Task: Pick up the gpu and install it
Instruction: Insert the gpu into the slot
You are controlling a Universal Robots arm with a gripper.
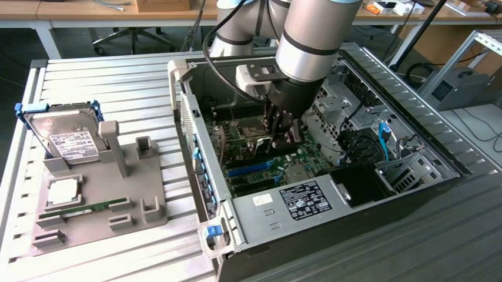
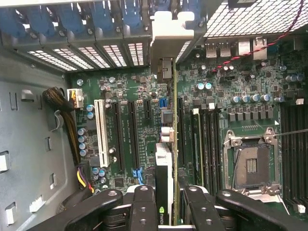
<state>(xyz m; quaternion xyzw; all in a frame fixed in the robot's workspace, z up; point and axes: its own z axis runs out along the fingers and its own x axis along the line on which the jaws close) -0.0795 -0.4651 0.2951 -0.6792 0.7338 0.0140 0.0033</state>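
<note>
Inside the case (image 1: 182,88): gpu (image 2: 174,134) stands on edge over the motherboard (image 2: 149,86), directly below my gripper (image 2: 168,207).
Jaws: part-closed, pinching the card's top edge.
Long axis: parallel to the slots (image 2: 118,134), bracket (image 2: 171,33) toward the exterior view's left.

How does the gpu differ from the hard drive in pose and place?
Place: the gpu is inside the case, between the gripper's fingers; the hard drive sits in the grey holder outside it.
Pose: the gpu stands on edge over the motherboard; the hard drive leans back, label showing.
Look: the gpu is a thin board with a metal bracket; the hard drive is silver in a blue frame.
Both are flat rectangles.
</note>
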